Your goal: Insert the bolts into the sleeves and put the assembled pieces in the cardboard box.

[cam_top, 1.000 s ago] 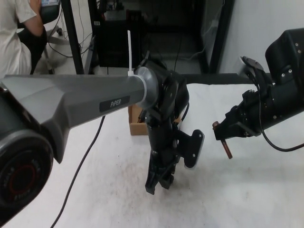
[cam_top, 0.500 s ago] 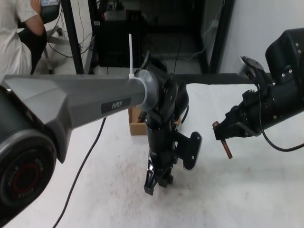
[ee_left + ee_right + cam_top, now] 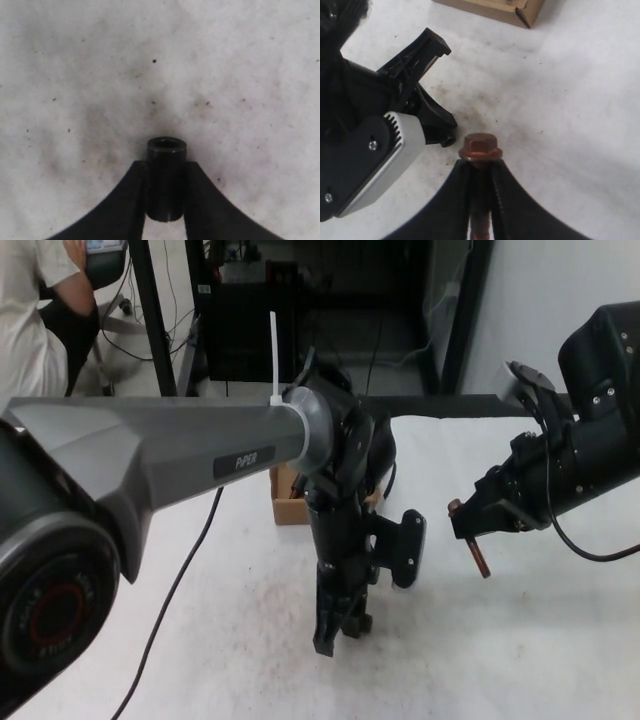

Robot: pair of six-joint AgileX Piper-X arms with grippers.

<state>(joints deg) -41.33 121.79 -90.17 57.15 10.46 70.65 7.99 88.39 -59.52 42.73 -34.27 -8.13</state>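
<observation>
My left jaws are pinching the sleeve [image 3: 166, 182], a short black tube, w/ one finger pressing on each side. Its open end is sticking out past the tips. The left arm [image 3: 200, 455] is reaching in from the near-left side of the high view. It's pointing the left jaws steeply down at the desk [image 3: 520, 640], approx. mid-desk. The tips are sitting right at the stained white surface; can't tell if they're touching it.

My right jaws are pinching the bolt [image 3: 480, 148], copper-coloured w/ a flanged hex head. The shank is running btwn the two fingers, and the head is sitting just beyond the tips. The right arm [image 3: 580, 460] is coming in from the right side of the high view. It's holding the bolt tilted and up off the desk, near the left arm's wrist but apart from it. From the right wrist view, the sleeve's open end is showing at the left jaws' tips, near the bolt head and not touching it. The bolt isn't in the sleeve yet.

The cardboard box [image 3: 287, 502] is sitting on the desk beyond the left arm, mostly hidden behind its wrist. A black cable [image 3: 170, 590] is trailing across the desk on the left side.
</observation>
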